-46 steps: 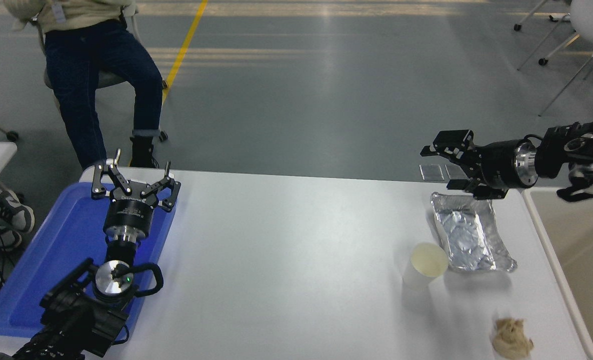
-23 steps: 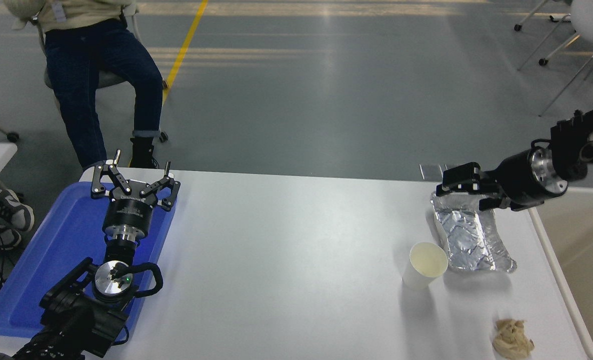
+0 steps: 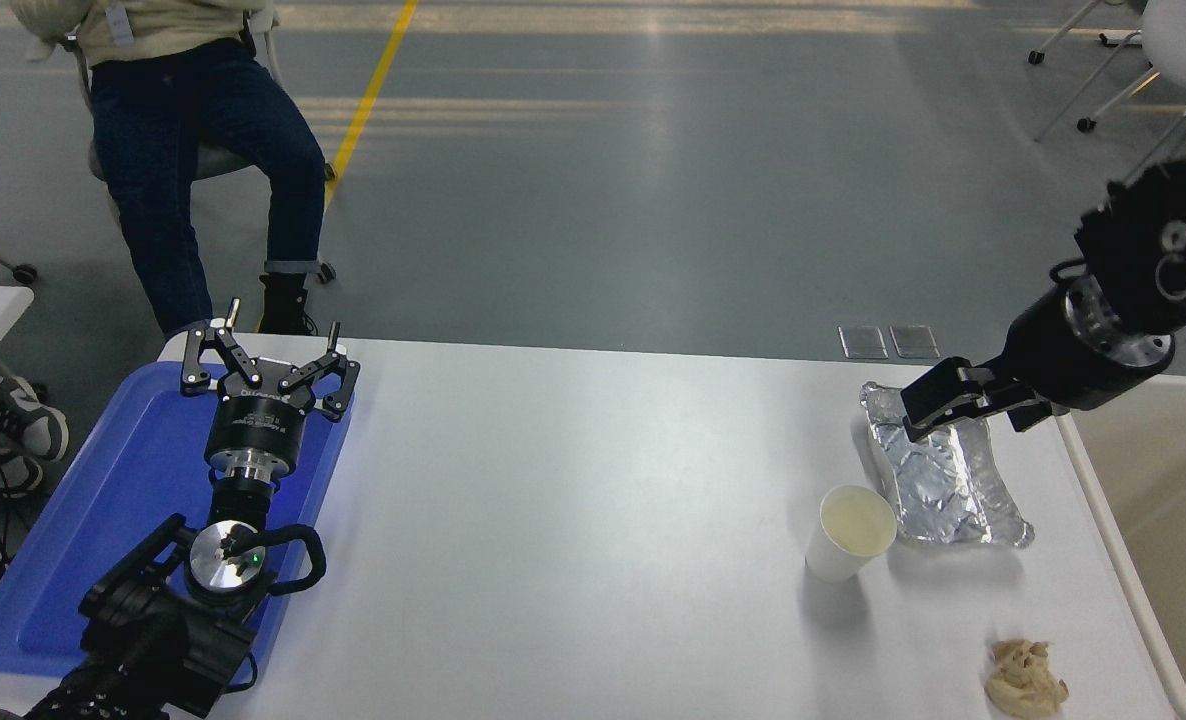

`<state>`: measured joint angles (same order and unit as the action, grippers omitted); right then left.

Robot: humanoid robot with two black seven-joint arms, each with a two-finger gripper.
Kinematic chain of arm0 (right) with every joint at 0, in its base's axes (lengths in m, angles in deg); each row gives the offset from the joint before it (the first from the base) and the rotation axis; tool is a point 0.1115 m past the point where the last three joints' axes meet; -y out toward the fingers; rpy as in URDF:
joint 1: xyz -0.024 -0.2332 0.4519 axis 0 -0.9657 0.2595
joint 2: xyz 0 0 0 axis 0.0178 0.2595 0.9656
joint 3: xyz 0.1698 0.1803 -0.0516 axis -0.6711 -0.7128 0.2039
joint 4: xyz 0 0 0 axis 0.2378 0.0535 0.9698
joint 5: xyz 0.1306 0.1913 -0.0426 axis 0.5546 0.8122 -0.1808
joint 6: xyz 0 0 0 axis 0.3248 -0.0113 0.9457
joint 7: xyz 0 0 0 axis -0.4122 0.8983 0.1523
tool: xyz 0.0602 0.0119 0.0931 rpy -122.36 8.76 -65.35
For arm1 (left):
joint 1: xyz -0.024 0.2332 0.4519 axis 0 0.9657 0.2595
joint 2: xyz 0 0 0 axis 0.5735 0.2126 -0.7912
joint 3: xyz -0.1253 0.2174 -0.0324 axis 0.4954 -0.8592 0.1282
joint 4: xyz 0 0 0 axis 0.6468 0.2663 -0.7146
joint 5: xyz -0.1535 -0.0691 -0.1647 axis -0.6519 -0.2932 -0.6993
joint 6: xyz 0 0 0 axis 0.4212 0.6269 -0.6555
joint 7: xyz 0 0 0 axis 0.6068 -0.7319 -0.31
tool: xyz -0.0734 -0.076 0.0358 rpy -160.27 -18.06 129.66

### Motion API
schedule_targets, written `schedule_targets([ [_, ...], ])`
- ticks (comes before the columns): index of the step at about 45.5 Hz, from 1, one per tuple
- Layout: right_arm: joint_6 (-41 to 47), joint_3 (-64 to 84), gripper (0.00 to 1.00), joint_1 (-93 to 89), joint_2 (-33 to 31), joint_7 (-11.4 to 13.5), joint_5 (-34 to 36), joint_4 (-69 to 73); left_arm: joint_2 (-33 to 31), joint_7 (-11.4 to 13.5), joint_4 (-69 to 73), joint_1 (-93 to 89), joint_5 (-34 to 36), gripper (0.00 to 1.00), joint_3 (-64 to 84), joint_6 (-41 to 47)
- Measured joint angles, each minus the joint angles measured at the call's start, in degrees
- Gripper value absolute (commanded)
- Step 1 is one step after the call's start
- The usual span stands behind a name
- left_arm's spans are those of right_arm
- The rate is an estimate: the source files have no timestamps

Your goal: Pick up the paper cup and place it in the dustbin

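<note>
Right gripper over foil tray, jaw gap unclear, cannot tell.
One paper cup upright, untouched; left gripper spread, empty.

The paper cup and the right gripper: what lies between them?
In the head view, the near end of the foil tray lies between the paper cup and the right gripper, which hangs above the tray's far end.

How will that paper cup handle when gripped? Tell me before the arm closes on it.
The paper cup looks thin-walled and open-topped, so a hard squeeze would probably crush it. It appears empty, so likely very light. It stands upright on its narrower base, so a sideways nudge from the right gripper could tip it.
</note>
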<state>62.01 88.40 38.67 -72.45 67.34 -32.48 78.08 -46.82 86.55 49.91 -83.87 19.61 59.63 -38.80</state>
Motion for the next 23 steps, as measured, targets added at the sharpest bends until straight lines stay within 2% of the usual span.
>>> schedule_targets([
  [11,3.82,-0.86,1.0,2.2,2.0,0.16,0.15,0.05,0.0,0.0,0.0,-0.02,0.0,1.0,0.0,0.0],
  [23,4.05,-0.51,1.0,1.83,2.94,0.52,0.03,-0.69,0.0,-0.01,0.0,-0.05,0.0,1.0,0.0,0.0],
])
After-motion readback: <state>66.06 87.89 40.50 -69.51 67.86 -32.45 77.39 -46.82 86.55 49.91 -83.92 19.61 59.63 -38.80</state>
